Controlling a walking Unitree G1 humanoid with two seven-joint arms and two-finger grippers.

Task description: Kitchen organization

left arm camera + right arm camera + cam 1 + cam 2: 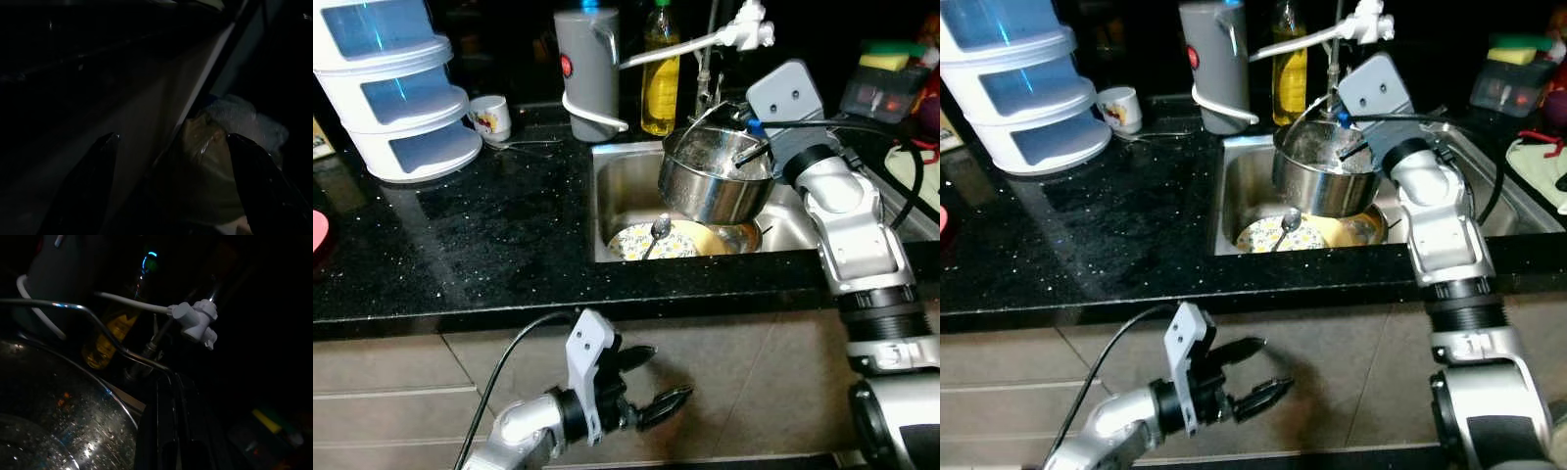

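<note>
A wet steel pot (715, 181) with a wire bail handle hangs tilted over the sink (612, 201). My right gripper (754, 149) is shut on its handle, with one black finger (166, 431) lying along the rim in the right wrist view. Under the pot, in the basin, lies a flowered plate (641, 247) with a spoon (660, 231) resting on it. My left gripper (671, 372) is open and holds nothing. It hovers low in front of the cabinet face, below the counter edge.
The black counter (489, 235) carries a stack of white and blue containers (396, 88), a small mug (491, 117), a grey jug (587, 73) and a yellow oil bottle (661, 73). A white tap (744, 34) reaches over the sink. A sponge tray (886, 83) is at the back right.
</note>
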